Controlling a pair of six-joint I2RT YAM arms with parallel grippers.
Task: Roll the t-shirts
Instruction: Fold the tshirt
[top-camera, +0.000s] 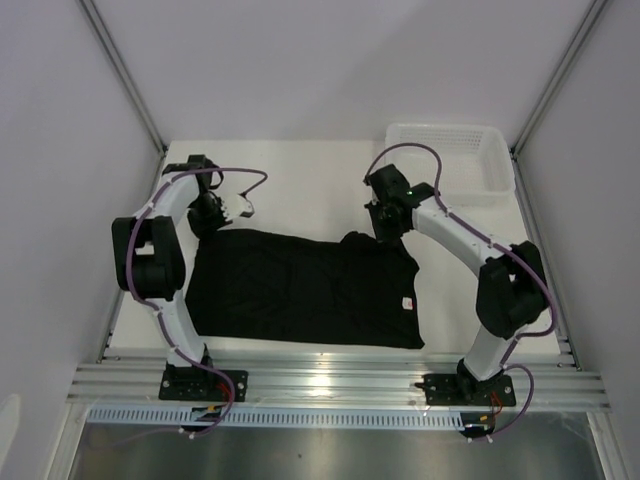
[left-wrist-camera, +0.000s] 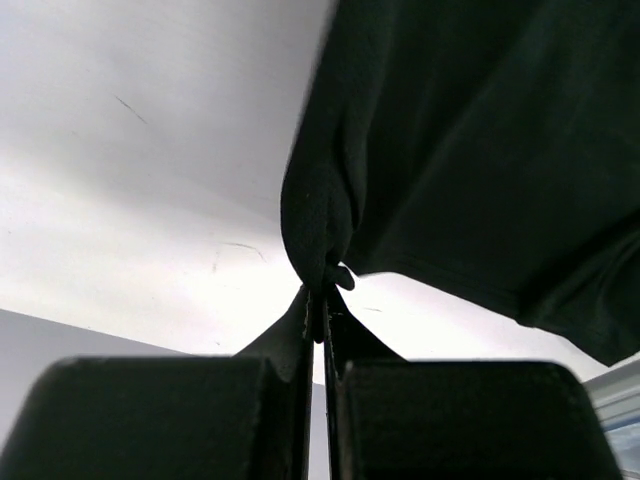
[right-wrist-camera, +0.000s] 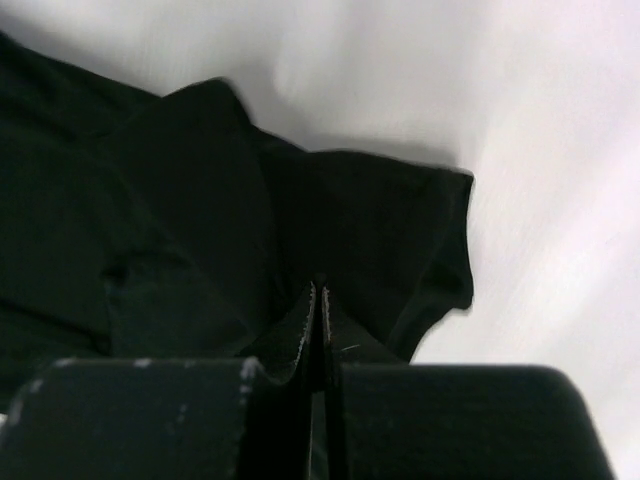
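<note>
One black t-shirt lies spread across the white table, its small pale label near the right edge. My left gripper is at the shirt's far left corner, shut on a bunched fold of the t-shirt that hangs from its tips. My right gripper is at the far right corner, by the sleeve, and is shut on the black fabric. The right sleeve sticks out onto the white table.
A white mesh basket stands at the back right corner, just behind the right arm. White walls enclose the table on the left, back and right. The metal rail with both arm bases runs along the near edge.
</note>
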